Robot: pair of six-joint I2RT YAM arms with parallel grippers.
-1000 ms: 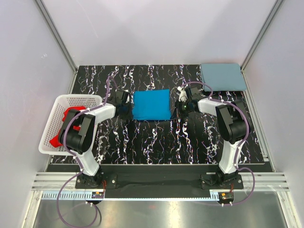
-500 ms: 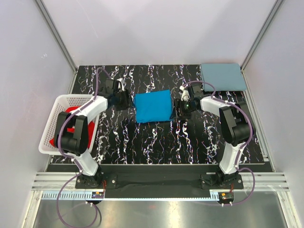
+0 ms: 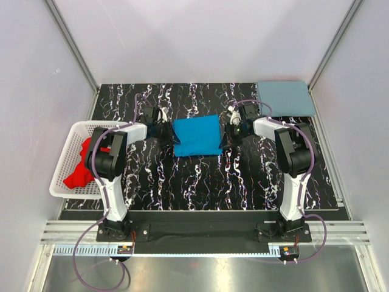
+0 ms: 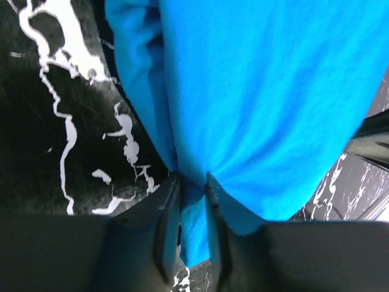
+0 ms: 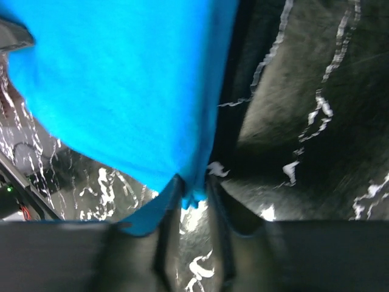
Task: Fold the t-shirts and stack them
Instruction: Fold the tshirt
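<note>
Left fingers (image 4: 164, 237) nearer, right fingers (image 5: 167, 237) opposite, both closing on blue t-shirt (image 3: 196, 135) near basket (image 3: 97, 126)

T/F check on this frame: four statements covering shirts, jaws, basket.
1. Left and right jaws are each closing on an edge of the blue shirt. True.
2. The grey shirt lies on top of the blue shirt. False: it lies folded by itself at the far right corner of the table, apart from the blue one.
3. A red shirt is in the basket. True.
4. The basket sits beside the right arm. False: it sits at the table's left edge, beside the left arm.
</note>
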